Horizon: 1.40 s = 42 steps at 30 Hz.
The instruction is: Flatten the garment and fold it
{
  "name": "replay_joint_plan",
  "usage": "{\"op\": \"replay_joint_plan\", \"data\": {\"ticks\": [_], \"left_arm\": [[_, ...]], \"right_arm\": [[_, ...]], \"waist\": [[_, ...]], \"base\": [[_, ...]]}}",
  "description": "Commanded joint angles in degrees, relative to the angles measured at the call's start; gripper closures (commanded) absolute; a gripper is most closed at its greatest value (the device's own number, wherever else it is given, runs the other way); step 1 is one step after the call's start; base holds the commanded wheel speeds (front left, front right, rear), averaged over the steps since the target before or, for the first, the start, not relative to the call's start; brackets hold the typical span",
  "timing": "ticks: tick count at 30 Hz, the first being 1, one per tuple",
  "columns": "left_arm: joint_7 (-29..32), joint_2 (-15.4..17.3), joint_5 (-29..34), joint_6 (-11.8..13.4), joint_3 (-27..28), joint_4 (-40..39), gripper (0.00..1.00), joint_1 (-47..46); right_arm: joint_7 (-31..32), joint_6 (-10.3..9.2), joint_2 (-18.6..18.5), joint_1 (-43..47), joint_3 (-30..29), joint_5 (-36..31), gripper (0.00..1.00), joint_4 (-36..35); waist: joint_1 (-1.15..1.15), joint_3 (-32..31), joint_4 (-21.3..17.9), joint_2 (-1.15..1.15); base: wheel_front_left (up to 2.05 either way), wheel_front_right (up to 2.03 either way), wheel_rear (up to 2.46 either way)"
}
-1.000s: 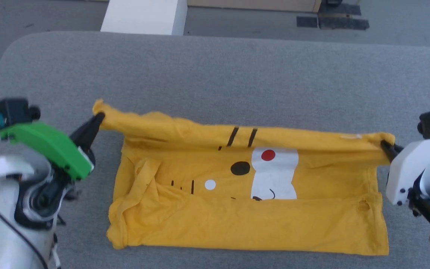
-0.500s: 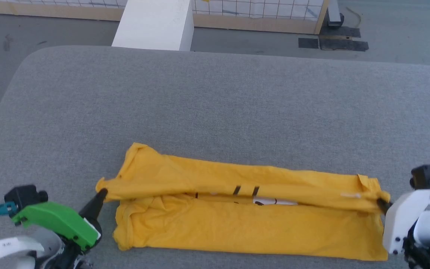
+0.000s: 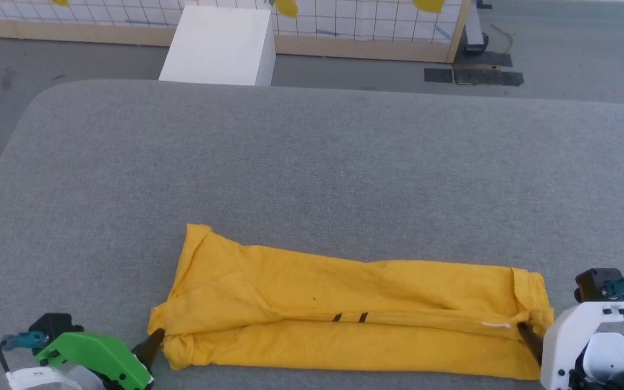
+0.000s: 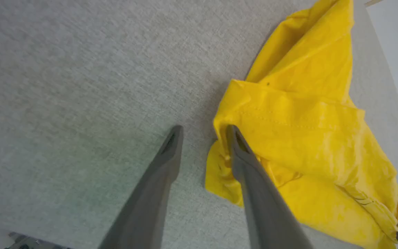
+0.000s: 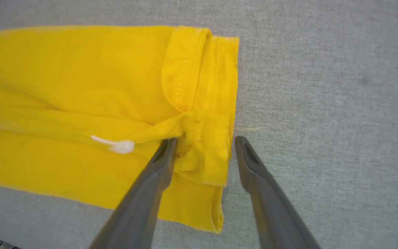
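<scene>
The garment (image 3: 344, 303) lies on the grey tabletop (image 3: 312, 162) as a long yellow band, doubled along its length. Two short black stripes (image 3: 350, 317) peep out at the fold line.

Head view:
- The left gripper (image 3: 152, 346) sits at one end of the band, its dark tip touching or just beside the cloth.
- The right gripper (image 3: 528, 338) sits at the other end, its tip at the corner, near a small white tag (image 3: 496, 325).
- We cannot judge either gap from here.

Left wrist view:
- The left fingers (image 4: 164, 166) stand apart at a middling gap, with bare tabletop between the tips.
- One finger lies over the edge of the bunched corner; the other is clear of the cloth. Nothing is pinched.
- Beyond the tips the garment runs off rumpled, with a loose flap at its far end.

Right wrist view:
- The right fingers (image 5: 150, 180) are also parted.
- The hemmed corner, gathered into a small knot, sits between the tips. It touches one finger and stands apart from the other.
- The tag lies just outside the touching finger. The cloth is not clamped.

Our reading:
- The lengthwise fold looks laid down, and we are at the letting-go.
- The next move calls for drawing both grippers off the ends without dragging cloth along, especially at the knot.
- The end by the left fingers is creased and wants smoothing before any crosswise fold.
</scene>
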Motion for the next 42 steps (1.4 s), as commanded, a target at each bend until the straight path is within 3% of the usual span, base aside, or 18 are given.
{"op": "replay_joint_plan", "data": {"ticks": [1,9,12,15,20,24,30,42], "left_arm": [[0.6,1.1,1.0,0.8,0.0,0.1,0.0,-0.1],[0.8,5.3,3.2,4.0,2.2,-6.9,0.0,-0.4],[-3.5,5.8,4.8,3.4,4.0,-10.7,0.0,-1.6],[-11.9,5.8,9.1,1.2,5.1,-13.1,0.0,-3.5],[-28.2,4.9,18.6,-3.4,3.4,-13.0,0.0,-7.1],[-35.4,4.4,25.3,-6.7,0.0,-11.5,0.0,-9.4],[-37.1,1.5,35.0,-7.9,0.0,-12.4,0.0,-11.3],[-37.1,-4.5,39.9,-11.4,3.0,-10.3,0.0,-9.8]], "right_arm": [[0.1,-0.08,-0.7,0.6,0.2,0.9,0.0,-0.8],[7.4,-0.08,-2.7,4.6,-5.2,7.8,0.0,-12.0],[9.7,-0.08,-3.4,4.2,-8.5,8.9,0.0,-14.8],[10.3,-0.08,-4.5,2.7,-10.1,9.0,0.0,-15.8],[10.3,-0.08,-7.3,0.1,-5.8,10.9,0.0,-12.5],[9.4,-0.08,-9.8,-1.3,-2.4,11.8,0.0,-8.2],[7.6,-0.08,-10.0,-2.9,0.8,14.0,0.0,-2.5],[5.3,-0.08,-8.0,-6.1,11.7,17.1,0.0,4.2]], "waist": [[0.0,-0.8,-0.1,0.0],[0.0,-3.0,-0.1,0.0],[0.0,-2.7,-0.1,0.0],[0.0,-1.9,0.1,0.0],[0.0,0.1,0.4,0.0],[0.0,1.4,0.9,0.0],[0.0,3.4,1.4,0.0],[0.0,4.7,1.0,0.0]], "base": [[0.0,0.0,0.0],[0.0,0.0,0.0],[0.0,0.0,0.0],[0.0,0.0,0.0],[0.0,0.0,0.0],[0.0,0.0,0.0],[0.0,0.0,0.0],[0.0,0.0,0.0]]}}
